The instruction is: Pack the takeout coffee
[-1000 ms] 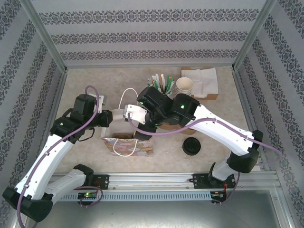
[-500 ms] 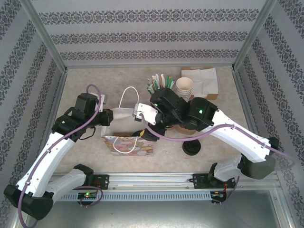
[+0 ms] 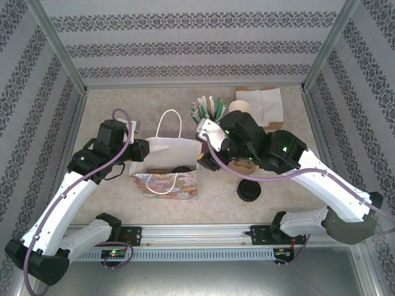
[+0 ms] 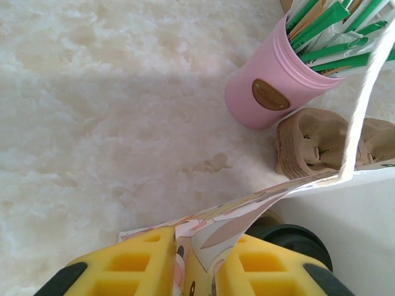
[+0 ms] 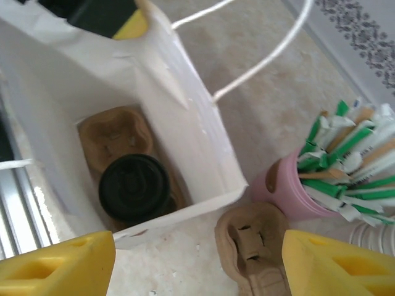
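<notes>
Wrapping up: takeout coffee (image 5: 134,188) is sitting in paper bag (image 5: 197,142); right fingers (image 5: 58,265) wide; left fingers (image 4: 133,262) narrow astride its rim, grip unclear; next, clean release.

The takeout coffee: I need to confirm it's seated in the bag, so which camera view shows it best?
The right wrist view: it looks down into the open bag at the takeout coffee, its black lid whole, in a brown carrier. Top external gives a small dark lid; left wrist, a sliver past the bag's edge.
</notes>
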`<move>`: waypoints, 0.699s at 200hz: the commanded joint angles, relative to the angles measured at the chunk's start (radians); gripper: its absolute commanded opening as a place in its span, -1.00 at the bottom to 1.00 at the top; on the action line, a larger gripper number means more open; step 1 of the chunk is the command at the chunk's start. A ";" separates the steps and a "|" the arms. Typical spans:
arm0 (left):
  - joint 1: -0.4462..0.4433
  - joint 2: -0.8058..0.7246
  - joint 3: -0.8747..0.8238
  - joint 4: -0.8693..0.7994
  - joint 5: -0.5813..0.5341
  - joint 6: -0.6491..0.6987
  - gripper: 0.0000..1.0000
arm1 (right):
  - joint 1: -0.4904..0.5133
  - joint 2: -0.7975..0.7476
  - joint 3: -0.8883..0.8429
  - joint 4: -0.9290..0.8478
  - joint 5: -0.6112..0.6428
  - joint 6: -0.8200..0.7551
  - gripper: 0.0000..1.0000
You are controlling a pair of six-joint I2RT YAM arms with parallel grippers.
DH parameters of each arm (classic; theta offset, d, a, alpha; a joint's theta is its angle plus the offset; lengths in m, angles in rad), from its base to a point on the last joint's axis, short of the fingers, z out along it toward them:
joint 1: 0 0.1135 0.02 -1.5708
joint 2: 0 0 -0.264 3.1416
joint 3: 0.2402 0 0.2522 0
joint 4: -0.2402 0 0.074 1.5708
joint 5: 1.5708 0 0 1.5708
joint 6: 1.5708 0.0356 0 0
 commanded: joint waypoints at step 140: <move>-0.012 -0.045 0.067 0.033 0.061 0.005 0.19 | -0.360 -0.151 -0.142 0.272 0.137 0.327 0.34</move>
